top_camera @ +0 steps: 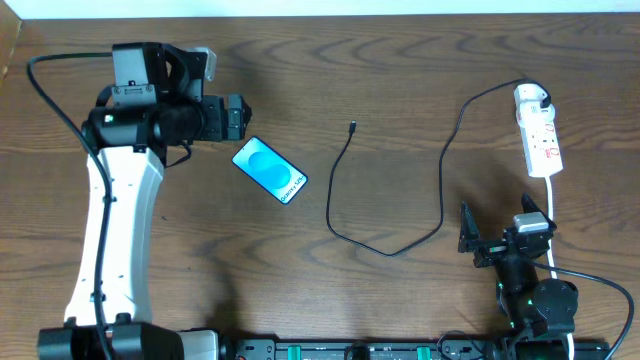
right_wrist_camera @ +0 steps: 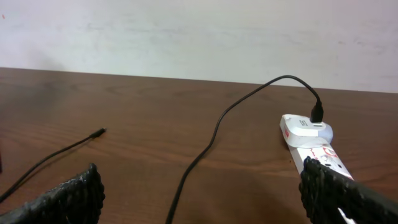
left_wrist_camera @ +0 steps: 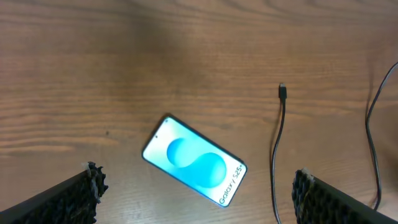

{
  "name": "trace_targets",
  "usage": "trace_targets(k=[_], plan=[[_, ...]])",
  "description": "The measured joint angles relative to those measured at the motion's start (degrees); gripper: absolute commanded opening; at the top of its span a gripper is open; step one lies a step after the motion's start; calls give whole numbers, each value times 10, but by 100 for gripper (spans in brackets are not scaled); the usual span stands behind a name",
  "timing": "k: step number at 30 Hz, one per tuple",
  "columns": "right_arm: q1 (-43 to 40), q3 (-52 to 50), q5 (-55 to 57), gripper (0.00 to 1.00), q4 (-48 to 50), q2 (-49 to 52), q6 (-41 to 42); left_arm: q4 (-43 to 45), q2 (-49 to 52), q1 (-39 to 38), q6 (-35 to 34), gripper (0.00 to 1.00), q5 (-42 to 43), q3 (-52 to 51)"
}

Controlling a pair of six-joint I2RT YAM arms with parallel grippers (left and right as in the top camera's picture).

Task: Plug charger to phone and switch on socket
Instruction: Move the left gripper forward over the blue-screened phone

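Jaws on my left and right gape wide, empty. Dark wooden table (top_camera: 400, 80), pale wall (right_wrist_camera: 186, 37) behind; charger (top_camera: 331, 205) sits plugged into socket (top_camera: 543, 140).

Three things lie spread from left to right on the brown wooden table (top_camera: 400, 60).
The blue-screened black smartphone (top_camera: 270, 170) lies askew at left. The thin black charger cable (top_camera: 394, 254) loops through the middle, its loose connector (top_camera: 353, 127) right of the phone and apart from it, its white plug (top_camera: 533, 98) seated in the far end of the white power strip (top_camera: 543, 142) at right.
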Motion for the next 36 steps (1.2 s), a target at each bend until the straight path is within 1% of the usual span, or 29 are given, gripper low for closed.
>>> trace_targets(k=[4,12,16,18,22,26,29,32,36], plan=[[0,0,0,99,0,0,0,-28,2,0,0,98,2,0],[0,0,0,99,0,0,0,-33,2,0,0,98,15,0],[0,0,0,99,0,0,0,-32,2,-9,-16,98,16,0],[0,0,0,99,0,0,0,-26,2,-25,-39,98,-3,0],[0,0,0,99,0,0,0,-25,6,-69,-94,98,-69,7],[0,0,0,99,0,0,0,-31,34,-90,-158,98,-110,46],[0,0,0,99,0,0,0,-47,77,-90,-207,98,-126,96],[0,0,0,99,0,0,0,-93,135,-94,-265,98,-148,149],[0,0,0,99,0,0,0,-109,198,-110,-331,98,-180,168]])
